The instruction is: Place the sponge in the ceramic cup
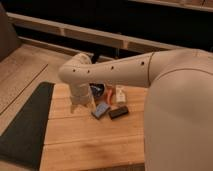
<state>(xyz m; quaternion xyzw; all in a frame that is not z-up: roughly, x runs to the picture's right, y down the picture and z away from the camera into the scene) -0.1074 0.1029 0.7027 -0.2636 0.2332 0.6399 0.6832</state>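
The sponge [100, 110], a small flat blue pad, lies on the wooden table [90, 145] near its far middle. Touching its right side is a black rectangular block [118, 112]. Just behind the sponge sits a dark rounded vessel [98, 90], which looks like the ceramic cup and is partly hidden by my arm. My gripper [82, 106] hangs at the end of the downturned wrist, just left of the sponge and well above the table. It carries nothing that I can see.
An orange item [109, 95] and a small white object [120, 94] stand behind the block. A dark mat [25, 125] lies along the table's left side. My big white arm [175, 100] fills the right of the view. Wooden rails run behind.
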